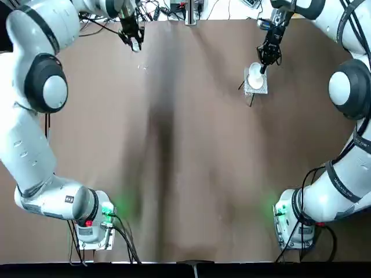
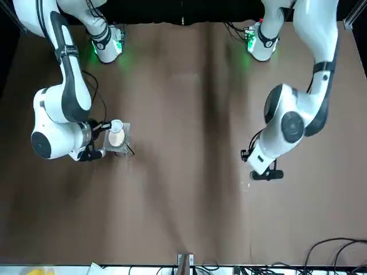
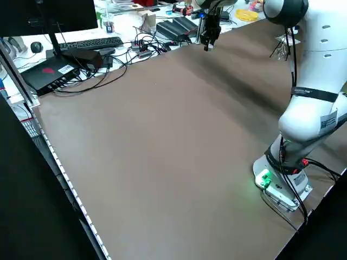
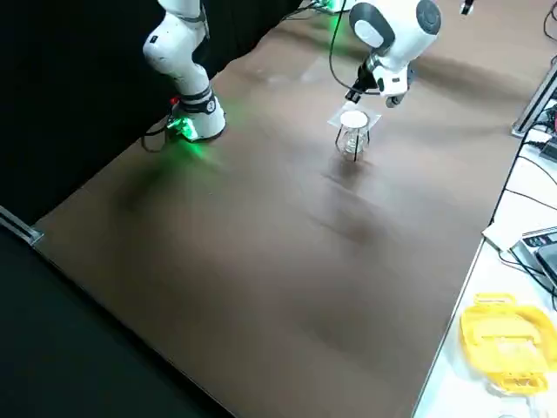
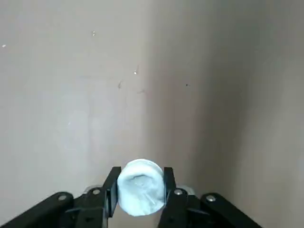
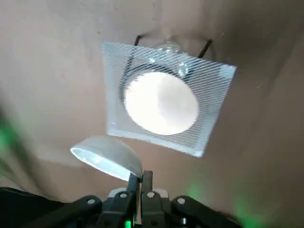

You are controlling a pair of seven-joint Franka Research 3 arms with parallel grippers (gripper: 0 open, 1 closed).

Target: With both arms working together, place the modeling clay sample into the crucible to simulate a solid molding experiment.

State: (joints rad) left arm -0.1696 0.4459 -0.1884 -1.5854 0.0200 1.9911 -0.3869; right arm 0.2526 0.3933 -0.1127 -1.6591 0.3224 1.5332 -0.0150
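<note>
The modeling clay sample (image 5: 140,187), a whitish rounded lump, sits between the fingers of my left gripper (image 5: 140,190), which is shut on it. This gripper (image 1: 135,44) hovers over the far left of the table. My right gripper (image 1: 264,62) is at the far right, shut on the rim of the crucible (image 6: 107,156), a small white cup. The cup (image 1: 255,73) hangs tilted just above a square mesh pad (image 1: 256,87). The two grippers are far apart.
The square mesh pad (image 6: 213,102) has a flat white round centre (image 6: 161,102) and stands on a small wire tripod (image 4: 352,144). Cables, a keyboard and other gear (image 3: 87,49) lie beyond the table's far edge. A yellow object (image 4: 505,344) lies off the table.
</note>
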